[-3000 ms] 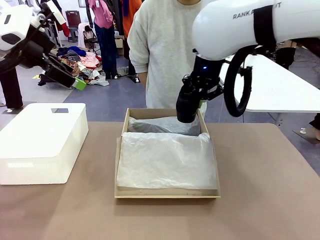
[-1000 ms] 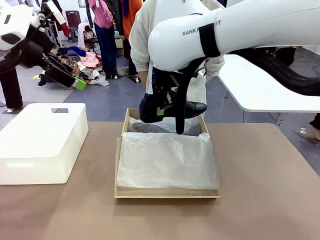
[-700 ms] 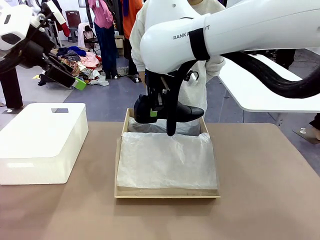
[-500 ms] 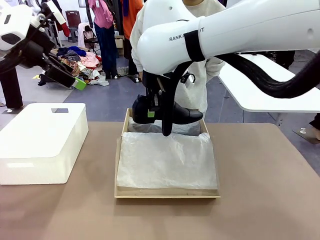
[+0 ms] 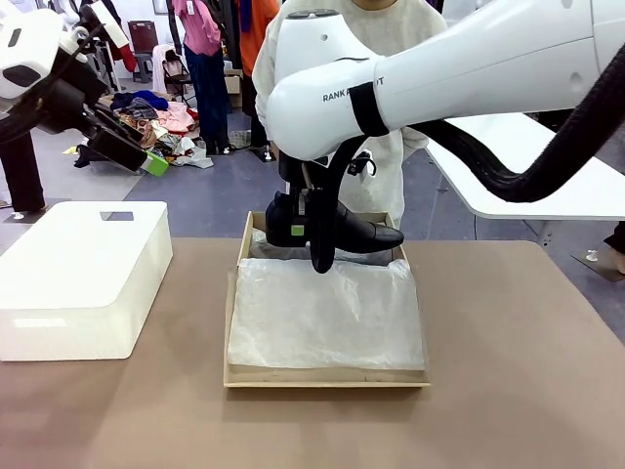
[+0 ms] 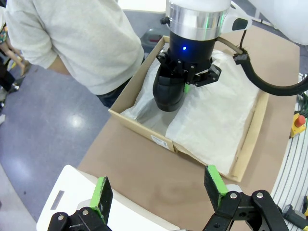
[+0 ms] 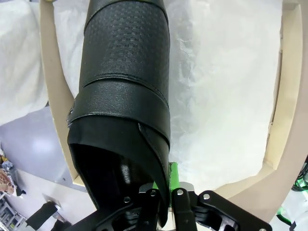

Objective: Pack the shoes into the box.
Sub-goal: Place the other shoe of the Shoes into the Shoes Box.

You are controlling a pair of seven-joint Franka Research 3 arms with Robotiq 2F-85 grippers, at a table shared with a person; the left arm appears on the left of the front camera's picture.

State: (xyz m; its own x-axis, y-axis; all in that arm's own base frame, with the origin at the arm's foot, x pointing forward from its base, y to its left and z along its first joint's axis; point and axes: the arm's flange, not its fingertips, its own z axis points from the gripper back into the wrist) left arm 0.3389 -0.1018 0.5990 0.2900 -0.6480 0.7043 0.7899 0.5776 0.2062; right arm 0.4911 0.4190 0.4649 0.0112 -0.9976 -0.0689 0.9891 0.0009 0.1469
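Brown table [image 5: 508, 371]: right gripper [image 5: 301, 231], clamped shut on one black shoe [image 5: 363, 235] at its heel collar, has brought it down to just above the far end of the box [image 5: 327, 377]. Ready to lower it in. Left gripper [image 6: 158, 188] is wide open, empty, off to the side.

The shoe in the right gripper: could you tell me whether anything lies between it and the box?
Nothing solid that I can see. The right gripper holds the shoe above the far end of the box, and only the white tissue paper lies beneath it.
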